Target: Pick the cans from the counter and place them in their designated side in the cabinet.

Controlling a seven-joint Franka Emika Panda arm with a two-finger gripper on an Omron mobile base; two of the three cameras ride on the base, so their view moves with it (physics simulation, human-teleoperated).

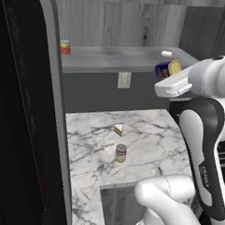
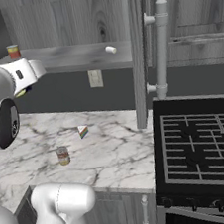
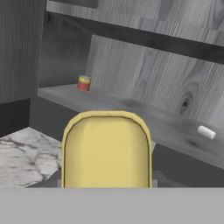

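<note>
My gripper (image 1: pixel 167 73) is shut on the boxy dark blue can (image 1: pixel 162 69), held up at the front right edge of the cabinet's grey shelf board (image 1: pixel 112 59). In the hand view the can's yellow top (image 3: pixel 106 151) fills the lower middle and hides the fingertips, with the shelf (image 3: pixel 131 109) beyond it. The round can (image 1: pixel 120 153) with the yellow-green-red label stands upright on the white marble counter (image 1: pixel 145 139), also seen from the right (image 2: pixel 63 155), well below and left of the gripper.
A short red-and-yellow can (image 1: pixel 65 47) stands at the shelf's left end and a small white cylinder (image 1: pixel 167 53) lies at its right. A rainbow-striped wedge (image 1: pixel 118 129) lies on the counter. The black stove (image 2: pixel 203 142) is to the right, a tall black panel (image 1: pixel 21 105) to the left.
</note>
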